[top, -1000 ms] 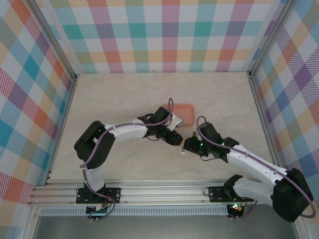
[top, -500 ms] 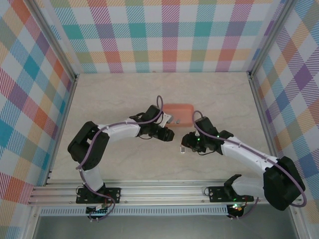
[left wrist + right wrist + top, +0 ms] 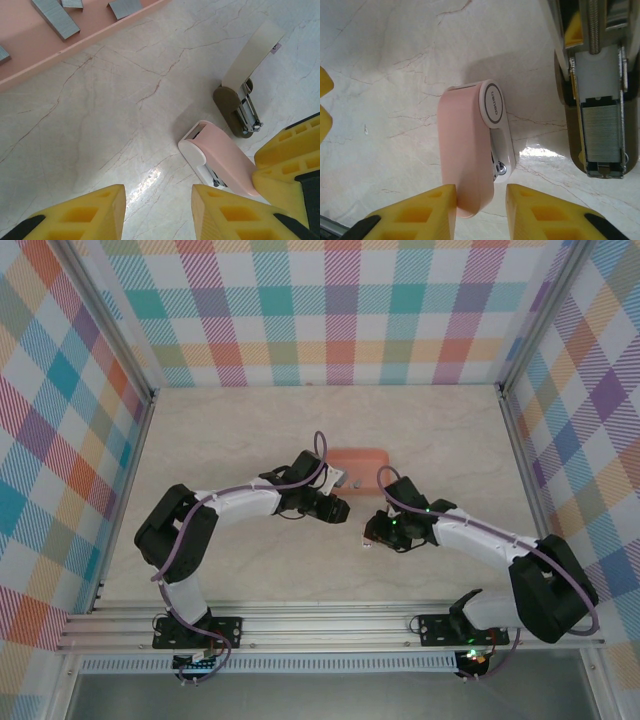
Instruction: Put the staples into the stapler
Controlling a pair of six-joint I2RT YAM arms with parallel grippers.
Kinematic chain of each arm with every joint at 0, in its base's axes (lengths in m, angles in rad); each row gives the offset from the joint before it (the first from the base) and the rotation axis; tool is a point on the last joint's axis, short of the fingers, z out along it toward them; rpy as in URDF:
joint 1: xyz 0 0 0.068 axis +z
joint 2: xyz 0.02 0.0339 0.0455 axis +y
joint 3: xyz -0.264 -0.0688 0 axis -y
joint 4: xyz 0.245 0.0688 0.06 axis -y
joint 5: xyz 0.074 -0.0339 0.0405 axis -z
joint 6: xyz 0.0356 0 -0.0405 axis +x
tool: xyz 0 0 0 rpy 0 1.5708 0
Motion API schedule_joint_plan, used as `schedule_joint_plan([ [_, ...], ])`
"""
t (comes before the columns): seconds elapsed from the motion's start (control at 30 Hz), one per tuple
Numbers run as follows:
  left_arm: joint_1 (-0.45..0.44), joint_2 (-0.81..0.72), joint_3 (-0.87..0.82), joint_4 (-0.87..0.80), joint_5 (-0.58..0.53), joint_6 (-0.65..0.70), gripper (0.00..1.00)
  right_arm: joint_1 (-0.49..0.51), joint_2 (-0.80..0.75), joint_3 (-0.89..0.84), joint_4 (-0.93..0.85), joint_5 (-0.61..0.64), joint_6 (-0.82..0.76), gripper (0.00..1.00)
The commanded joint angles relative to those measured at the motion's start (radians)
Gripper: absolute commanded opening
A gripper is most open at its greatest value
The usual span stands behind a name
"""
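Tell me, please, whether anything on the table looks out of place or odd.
The olive stapler is hinged wide open, lid up, with a staple strip exposed in its channel. The pink stapler beside it appears to lie on its side, mechanism showing.

A: We log bare table between the tray and the pink stapler. The left gripper, fingers spread, faces that lane.

B: We note the right side is crowded. The opened stapler stands just beside the pink one, and the right gripper straddles its end. Only a narrow strip of table separates the two staplers.
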Motion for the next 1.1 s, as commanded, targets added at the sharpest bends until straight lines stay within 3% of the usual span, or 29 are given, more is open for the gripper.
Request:
schedule_joint_plan([
  [0.0, 0.008, -0.019, -0.002, 0.007, -0.001, 0.013, 0.40, -0.005, 0.015, -0.021, -0.030, -0.011, 0.005, 0.29],
  [0.6, 0.008, -0.008, 0.005, 0.007, 0.000, 0.019, 0.40, -0.004, 0.058, -0.090, -0.020, -0.023, 0.031, 0.23],
  [0.83, 0.008, -0.003, 0.057, -0.001, 0.016, 0.019, 0.41, -0.004, -0.059, -0.014, -0.038, -0.001, -0.006, 0.39],
  [1.07, 0.008, 0.037, 0.190, -0.023, 0.060, 0.026, 0.50, -0.013, -0.135, 0.024, -0.094, 0.009, -0.036, 0.42],
])
